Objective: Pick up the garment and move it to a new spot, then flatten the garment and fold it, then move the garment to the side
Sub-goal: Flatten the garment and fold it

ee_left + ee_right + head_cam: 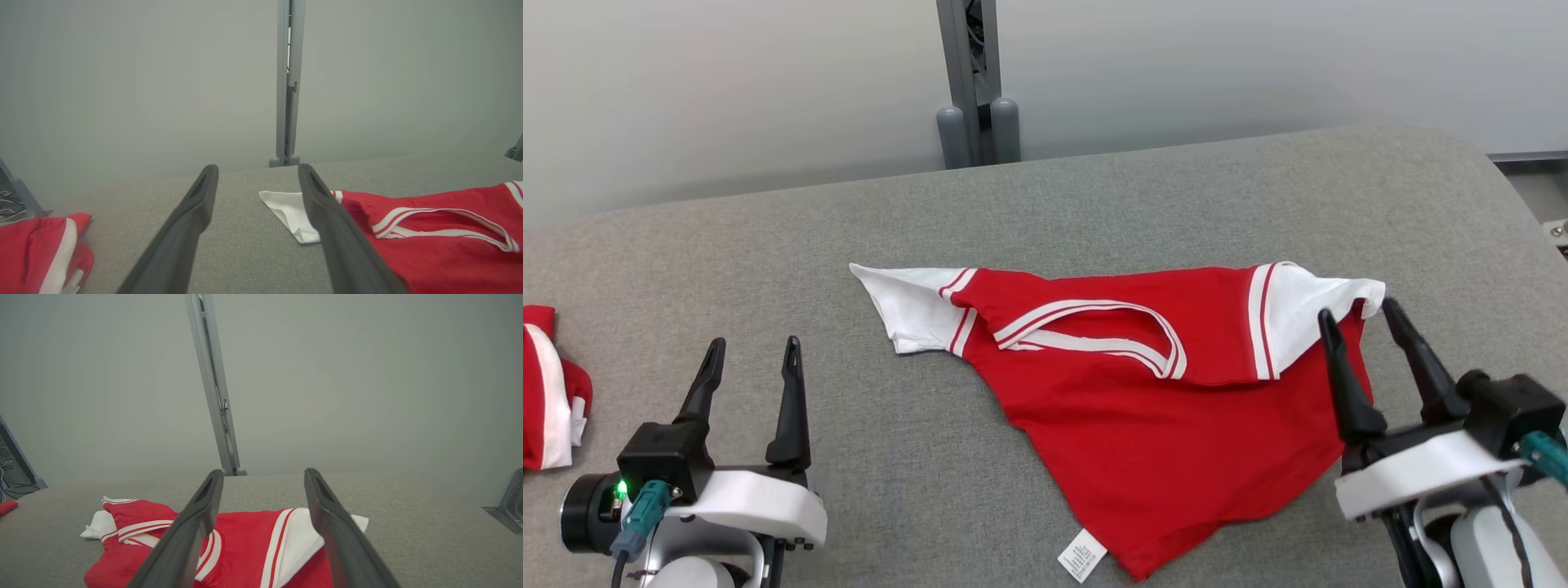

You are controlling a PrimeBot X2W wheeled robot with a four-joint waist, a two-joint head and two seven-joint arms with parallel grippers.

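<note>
The red and white garment (1176, 408) is lying mid-frame on the grey table (768, 245), its top edge doubled over and its hem tapering to a crooked point at bottom centre. Both claws are gaping empty. The left gripper (754, 347) is hovering lower left, well apart from the cloth, and the right gripper (1358, 310) is hanging by the right sleeve. I'm reckoning the folding is still to come, with the move aside not yet begun.

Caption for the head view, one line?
Red shirt rumpled on grey table; left gripper and right gripper open, holding nothing.
</note>
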